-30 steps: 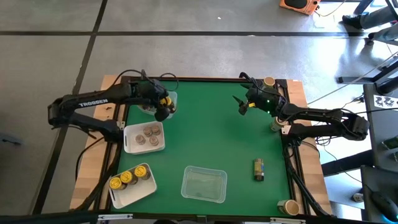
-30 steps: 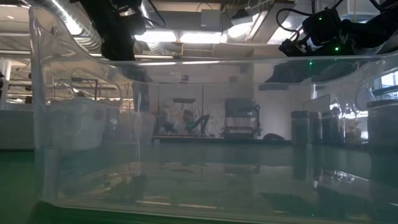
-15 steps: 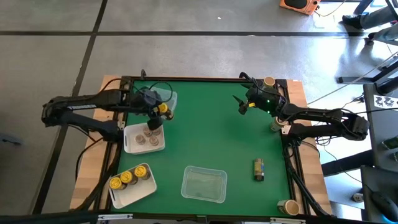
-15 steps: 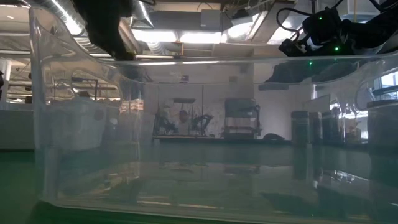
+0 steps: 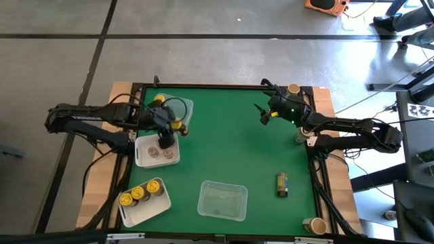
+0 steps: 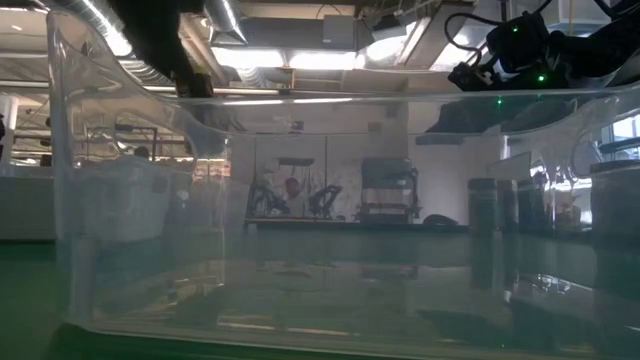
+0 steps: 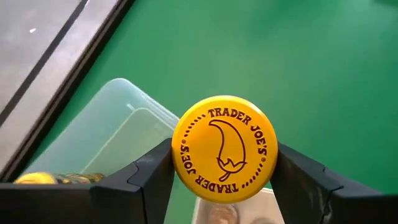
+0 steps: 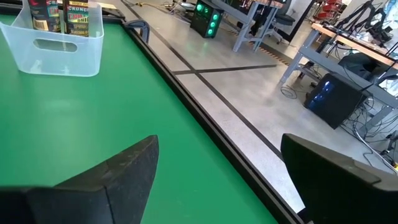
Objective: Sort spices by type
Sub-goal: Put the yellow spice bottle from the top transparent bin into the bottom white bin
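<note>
While the right end effector [image 5: 261,112] waits with fingers apart above the green table's [image 5: 230,149] far right side, the left end effector [image 7: 224,177] is clamped on a yellow-lidded spice jar [image 7: 224,157], held above a white tray [image 5: 141,157] of tan-lidded jars [image 5: 154,153] near the table's left edge.

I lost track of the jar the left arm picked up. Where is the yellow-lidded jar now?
The yellow-lidded jar sits clamped in the left pincer, at the table's left side in the high view, above the white tray of brownish-lidded jars.
</note>
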Robot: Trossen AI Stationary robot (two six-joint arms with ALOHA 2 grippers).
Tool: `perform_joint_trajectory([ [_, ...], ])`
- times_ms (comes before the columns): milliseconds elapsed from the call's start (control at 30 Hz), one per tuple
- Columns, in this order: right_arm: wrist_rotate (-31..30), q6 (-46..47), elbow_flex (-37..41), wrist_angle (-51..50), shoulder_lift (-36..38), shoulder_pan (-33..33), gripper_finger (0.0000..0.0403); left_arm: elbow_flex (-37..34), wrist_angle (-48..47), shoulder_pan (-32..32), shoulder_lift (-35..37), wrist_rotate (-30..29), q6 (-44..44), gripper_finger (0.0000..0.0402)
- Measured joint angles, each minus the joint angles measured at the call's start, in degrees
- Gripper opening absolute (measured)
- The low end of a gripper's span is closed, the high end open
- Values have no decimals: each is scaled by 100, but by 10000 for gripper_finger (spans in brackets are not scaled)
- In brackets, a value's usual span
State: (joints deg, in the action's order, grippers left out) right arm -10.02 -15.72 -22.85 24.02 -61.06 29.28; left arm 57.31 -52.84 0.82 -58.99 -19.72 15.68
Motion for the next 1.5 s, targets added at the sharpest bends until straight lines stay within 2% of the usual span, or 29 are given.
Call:
perform_joint_trajectory([
  [267, -4, 12, 0, -3, -2, -2, 337, -355, -9, -772, 340, -24, 1073, 221],
  [500, -2, 174, 0, -8, -2, -2, 337, -353, 94, -1590, 554, 584, 2398, 221],
  [700, -1, 192, 0, 53, -82, -1, 337, -350, 551, -2306, 504, 931, 3018, 221],
  [1000, -5, 390, -2, 207, -653, -2, 337, -346, 852, -3494, 281, 780, 4065, 221],
  [1267, 62, 803, -2, 579, -868, -6, 337, -322, 1275, -4777, -55, 242, 5175, 219],
  [1500, 62, 924, -2, 922, -859, -7, 337, 259, 1209, -5494, -514, -34, 5819, 219],
])
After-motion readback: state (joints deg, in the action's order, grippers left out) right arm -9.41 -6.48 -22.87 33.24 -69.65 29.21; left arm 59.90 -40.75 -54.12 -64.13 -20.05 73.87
